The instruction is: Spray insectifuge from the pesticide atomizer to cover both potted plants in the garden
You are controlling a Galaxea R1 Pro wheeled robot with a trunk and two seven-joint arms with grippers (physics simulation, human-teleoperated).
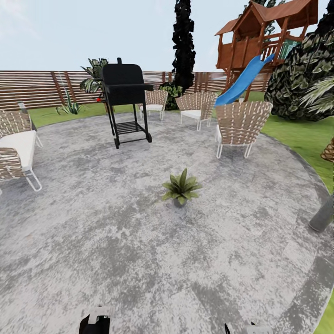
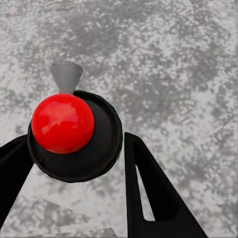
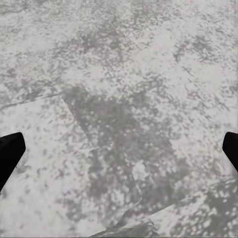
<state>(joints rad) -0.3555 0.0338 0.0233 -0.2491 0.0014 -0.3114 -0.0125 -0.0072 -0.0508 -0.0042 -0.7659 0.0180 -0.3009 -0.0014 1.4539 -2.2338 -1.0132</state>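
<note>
While your left claw [image 2: 74, 163] pinches a black, red-topped object [image 2: 74, 134], your right claw [image 3: 119, 148] hangs spread; one potted plant [image 1: 181, 187] sits ahead on the patio [image 1: 116, 241].

Patio [image 1: 116, 241] mottled grey-white. Potted plant [image 1: 181, 186] green, pot grey. Grill [image 1: 124, 93] black. Slide [image 1: 243, 80] blue. Fence [image 1: 41, 88] brown slatted. Ball [image 2: 62, 123] glossy red.

No writing, labels, brands, numbers or signs can be read anywhere out here, on any object in sight.
</note>
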